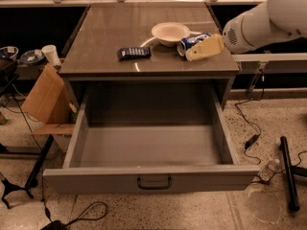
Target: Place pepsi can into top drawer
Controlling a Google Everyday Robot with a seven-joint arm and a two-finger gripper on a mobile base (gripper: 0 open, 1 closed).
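On the right side of the grey-brown laminate worktop (120, 28), the robot's cream-coloured hand (193, 55) sits low over the surface. Its tip is above and in front of the one small blue pepsi can (191, 40). Whether the hand is wide, narrow or gripping cannot be told. The can lies on its side just behind the tip, one silver end turned left.

One round white bowl (170, 32) sits just left of and behind the hand, close beside the can. One flat dark blue snack packet (134, 53) lies well to the hand's left, apart from both. The bulky white arm (268, 18) crosses the worktop's right edge behind the hand.

The front edge runs near the hand. Below it the one wide grey top drawer (96, 180) stands pulled out, its grey floor showing from wall to wall. One small dark metal handle (154, 182) is centred on the front panel. One brown cardboard box (45, 99) leans against the cabinet's left side, well left of the hand.
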